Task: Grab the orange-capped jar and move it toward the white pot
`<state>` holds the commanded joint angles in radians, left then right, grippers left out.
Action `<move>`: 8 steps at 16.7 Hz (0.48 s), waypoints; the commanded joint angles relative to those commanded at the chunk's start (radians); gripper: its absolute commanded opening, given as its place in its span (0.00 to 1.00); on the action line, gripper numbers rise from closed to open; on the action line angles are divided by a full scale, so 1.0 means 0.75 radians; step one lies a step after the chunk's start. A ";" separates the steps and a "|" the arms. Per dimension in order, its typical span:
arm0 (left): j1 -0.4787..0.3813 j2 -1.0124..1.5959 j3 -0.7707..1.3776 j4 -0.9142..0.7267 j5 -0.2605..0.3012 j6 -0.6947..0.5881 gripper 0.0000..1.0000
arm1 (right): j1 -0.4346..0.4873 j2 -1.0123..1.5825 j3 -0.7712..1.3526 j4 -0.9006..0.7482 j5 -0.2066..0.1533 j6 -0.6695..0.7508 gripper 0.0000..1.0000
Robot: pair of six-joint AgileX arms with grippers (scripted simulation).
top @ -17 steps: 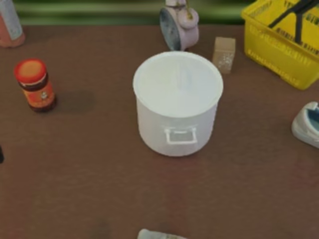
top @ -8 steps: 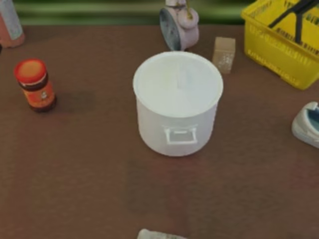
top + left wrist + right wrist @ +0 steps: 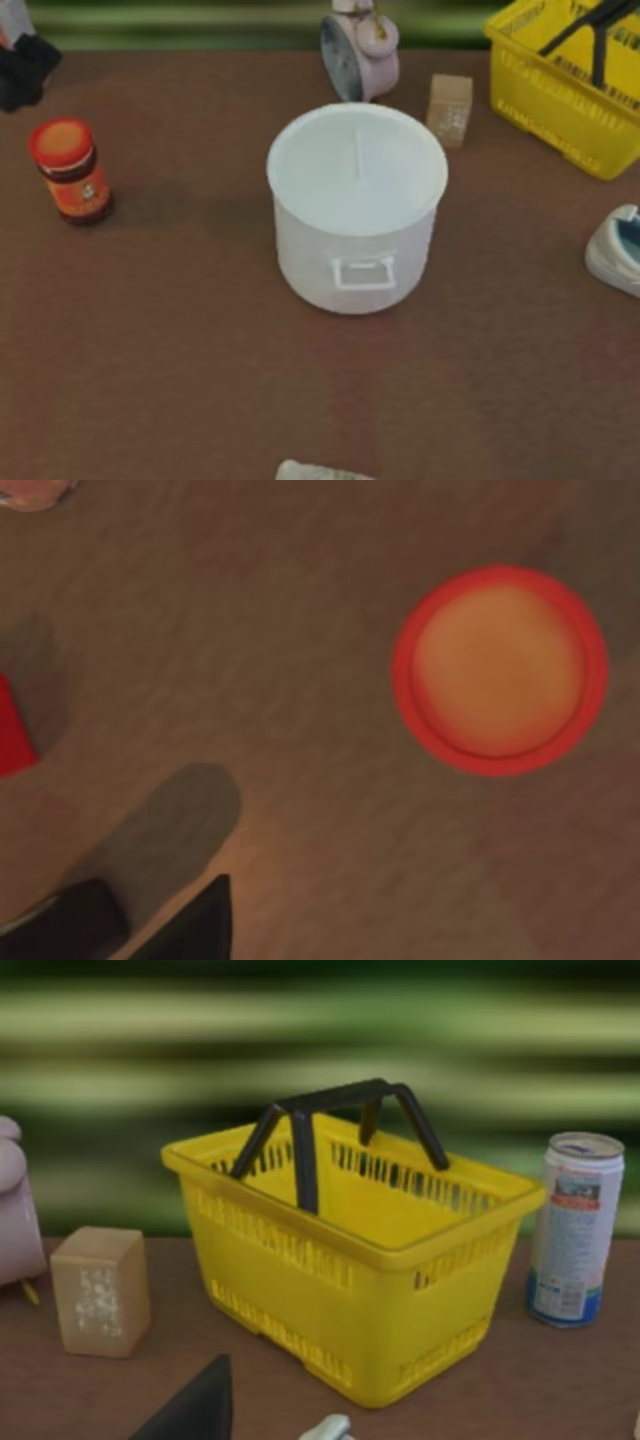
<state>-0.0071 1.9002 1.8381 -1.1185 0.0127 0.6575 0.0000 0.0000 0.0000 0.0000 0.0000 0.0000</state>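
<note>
Jar (image 3: pixel 70 168): ungrasped, upright at desk's left, well apart from pot (image 3: pixel 357 205).
Left claw (image 3: pixel 24 70): above desk near jar; spread cannot tell.
Remaining: grasp, carry to pot.

The counter (image 3: pixel 180 340) is dark reddish brown. On it the white pot (image 3: pixel 357 210) is plain white all over. Left of the pot, the orange-capped jar (image 3: pixel 70 170) has an orange cap ringed in red, dark contents and a red-orange label. Right of the pot, the mesh basket (image 3: pixel 350 1260) is bright yellow with black handles; a tan block (image 3: pixel 100 1290) beside it carries a pale speckled patch.
</note>
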 joint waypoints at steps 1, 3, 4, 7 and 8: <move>-0.002 0.115 0.106 -0.066 0.000 0.038 1.00 | 0.000 0.000 0.000 0.000 0.000 0.000 1.00; -0.006 0.327 0.300 -0.189 0.000 0.109 1.00 | 0.000 0.000 0.000 0.000 0.000 0.000 1.00; -0.008 0.421 0.385 -0.242 -0.001 0.140 1.00 | 0.000 0.000 0.000 0.000 0.000 0.000 1.00; -0.011 0.647 0.592 -0.371 -0.003 0.215 1.00 | 0.000 0.000 0.000 0.000 0.000 0.000 1.00; -0.012 0.699 0.640 -0.401 -0.004 0.232 1.00 | 0.000 0.000 0.000 0.000 0.000 0.000 1.00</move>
<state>-0.0161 2.4246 2.3178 -1.4195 0.0094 0.8318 0.0000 0.0000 0.0000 0.0000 0.0000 0.0000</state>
